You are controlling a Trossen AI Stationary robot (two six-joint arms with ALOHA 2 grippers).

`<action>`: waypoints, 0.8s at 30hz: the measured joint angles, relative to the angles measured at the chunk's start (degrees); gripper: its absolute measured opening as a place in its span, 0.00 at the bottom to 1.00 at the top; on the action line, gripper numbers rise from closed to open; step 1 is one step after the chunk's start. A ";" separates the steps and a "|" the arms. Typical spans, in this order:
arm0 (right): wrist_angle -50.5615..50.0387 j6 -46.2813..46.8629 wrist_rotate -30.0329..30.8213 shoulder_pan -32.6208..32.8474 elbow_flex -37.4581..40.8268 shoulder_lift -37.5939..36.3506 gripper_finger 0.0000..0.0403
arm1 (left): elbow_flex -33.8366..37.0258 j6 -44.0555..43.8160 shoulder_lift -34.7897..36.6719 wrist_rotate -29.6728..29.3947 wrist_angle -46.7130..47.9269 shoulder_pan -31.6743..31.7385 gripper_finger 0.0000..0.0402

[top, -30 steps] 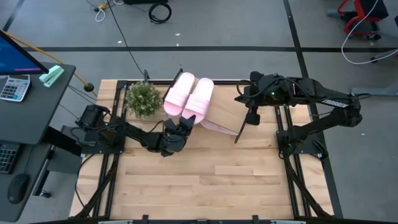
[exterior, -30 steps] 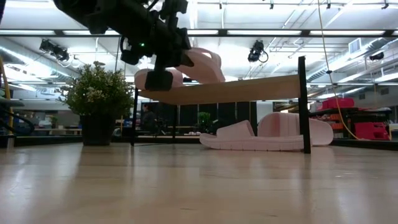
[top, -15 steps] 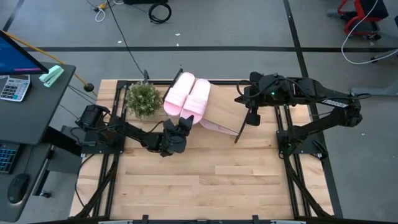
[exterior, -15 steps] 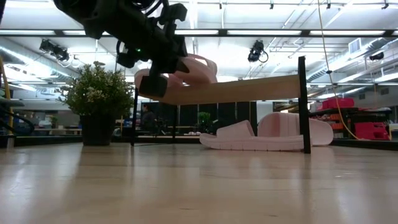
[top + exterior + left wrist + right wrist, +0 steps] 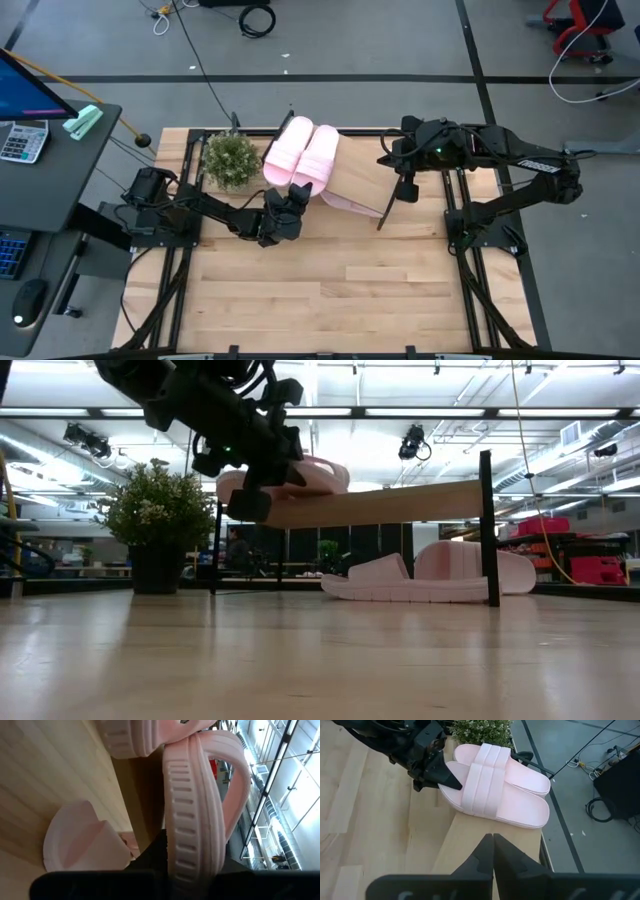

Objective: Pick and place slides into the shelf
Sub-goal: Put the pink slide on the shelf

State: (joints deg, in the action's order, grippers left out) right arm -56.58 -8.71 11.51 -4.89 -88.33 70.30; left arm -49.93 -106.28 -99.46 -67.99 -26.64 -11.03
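Observation:
Two light pink slides lie side by side on the left part of the slanted wooden shelf. My left gripper is at the shelf's near edge, shut on the right-hand slide of that pair. In the low view this slide lies low along the board. Two more slides rest on the tabletop under the shelf. My right gripper hovers shut above the shelf's bare right part and touches nothing. My left gripper holds the right-hand slide by its near end, pinched across the sole's thickness, with one finger under the sole and the other on the footbed side. The fingers come slanting from the near left, along the slide. The slide's far part lies on the shelf beside the other slide.
A potted plant stands at the shelf's left end, close to my left arm. Thin black legs carry the shelf. The near half of the butcher-block table is bare wood. A side desk with a calculator stands to the left.
My left gripper has moved slightly down and toward the table's left, keeping its hold. The slide's far end, tipped up a second ago, has come down flat onto the shelf board beside the other slide.

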 joint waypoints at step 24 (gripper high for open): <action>-0.02 -0.04 -0.04 0.00 0.00 0.00 0.02 | 0.00 -1.46 0.09 0.69 3.71 -0.07 0.22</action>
State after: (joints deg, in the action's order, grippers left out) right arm -56.60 -8.75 11.47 -4.89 -88.33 70.30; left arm -49.93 -107.74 -99.37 -67.30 -22.94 -11.09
